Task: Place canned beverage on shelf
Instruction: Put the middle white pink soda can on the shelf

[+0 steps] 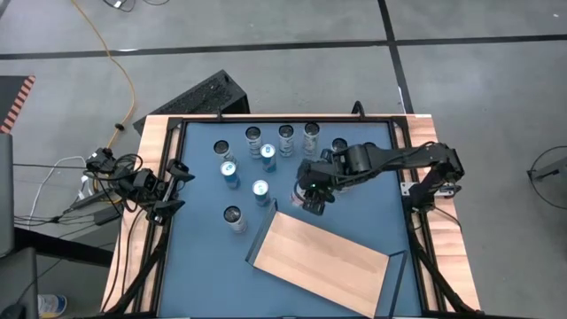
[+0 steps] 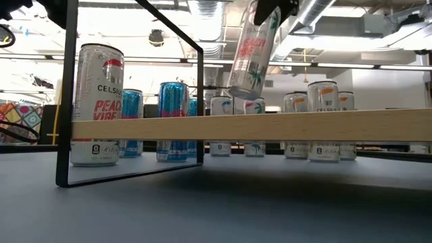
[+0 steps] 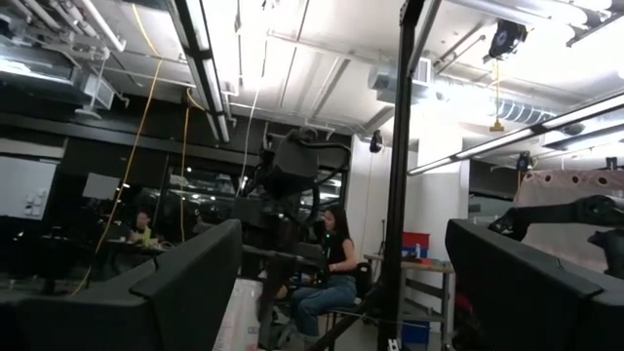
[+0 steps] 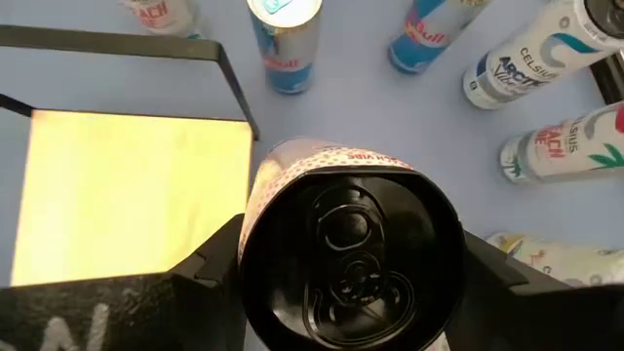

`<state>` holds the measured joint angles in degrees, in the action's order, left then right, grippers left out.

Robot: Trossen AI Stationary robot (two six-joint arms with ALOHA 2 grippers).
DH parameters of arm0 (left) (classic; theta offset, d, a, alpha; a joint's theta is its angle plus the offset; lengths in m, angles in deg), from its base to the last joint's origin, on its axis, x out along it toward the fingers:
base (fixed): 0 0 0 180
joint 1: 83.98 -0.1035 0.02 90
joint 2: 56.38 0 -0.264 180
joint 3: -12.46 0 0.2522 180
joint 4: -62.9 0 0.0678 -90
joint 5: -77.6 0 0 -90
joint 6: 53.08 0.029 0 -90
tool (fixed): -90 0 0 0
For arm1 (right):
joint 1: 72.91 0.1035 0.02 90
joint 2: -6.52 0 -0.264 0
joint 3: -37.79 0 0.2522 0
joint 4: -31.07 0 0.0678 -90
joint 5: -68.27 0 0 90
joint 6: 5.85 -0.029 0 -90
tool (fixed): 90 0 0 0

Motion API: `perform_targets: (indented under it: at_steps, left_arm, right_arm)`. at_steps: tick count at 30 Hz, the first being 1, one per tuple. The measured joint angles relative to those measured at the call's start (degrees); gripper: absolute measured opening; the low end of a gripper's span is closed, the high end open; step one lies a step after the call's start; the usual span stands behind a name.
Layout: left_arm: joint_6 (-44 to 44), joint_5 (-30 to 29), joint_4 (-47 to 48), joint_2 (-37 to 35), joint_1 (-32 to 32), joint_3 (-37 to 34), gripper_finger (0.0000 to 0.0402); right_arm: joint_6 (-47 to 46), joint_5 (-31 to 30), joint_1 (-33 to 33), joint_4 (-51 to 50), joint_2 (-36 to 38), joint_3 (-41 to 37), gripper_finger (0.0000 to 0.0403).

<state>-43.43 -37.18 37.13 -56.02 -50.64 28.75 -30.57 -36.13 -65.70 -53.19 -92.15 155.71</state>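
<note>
**Inspector:** Can (image 2: 251, 54) under inspection is white with pink lettering and is held clear of the blue table (image 1: 363, 221), tilted in the low view. Confirm the grip.

**Assistant:** Right gripper (image 1: 312, 197) has its two fingers (image 4: 210, 268) clamped on the can's sides, one on each flank; the can's dark top (image 4: 353, 255) faces the wrist camera.

**Inspector:** Position of the shelf (image 1: 323, 257)?

**Assistant:** Just beside the right gripper, on the side towards the table's near edge. The gripper hangs near the board's dark-edged corner, not over the board's middle. The board carries no cans.

**Inspector:** Other stock?

**Assistant:** Standing cans on the far side of the gripper: blue ones (image 1: 230, 173) off towards the left arm, white ones (image 1: 286, 136) in a row beyond.

**Inspector:** Left gripper (image 1: 174, 186)?

**Assistant:** Well apart from the can, at the table's left edge, fingers spread wide, holding nothing.
</note>
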Motion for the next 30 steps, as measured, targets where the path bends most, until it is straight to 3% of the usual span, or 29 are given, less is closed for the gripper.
perform_targets:
  at_steps: [8,17,21,26,30]
  left_arm:
    - [0.00,-0.04,0.00,0.00,0.00,0.00,0.0348]
    - [-0.89,-0.04,0.02,0.02,0.00,-0.02,0.0348]
    - [-0.92,0.02,0.24,0.00,0.00,-0.02,0.0348]
    - [-1.06,-0.15,0.49,-0.04,0.00,-0.02,0.0348]
    - [-1.11,-0.11,0.75,-0.09,0.00,-0.04,0.0348]
  right_arm:
    - [-1.91,1.27,1.11,-0.40,-1.72,4.86,0.0231]
    - [3.03,2.32,3.06,-19.49,-18.88,30.98,0.0232]
    - [1.82,6.22,3.36,-13.22,-17.30,27.79,0.0232]
    - [-3.75,1.43,4.15,-21.69,-17.82,27.46,0.0232]
    - [-3.66,0.96,4.66,-17.77,-18.08,27.61,0.0232]
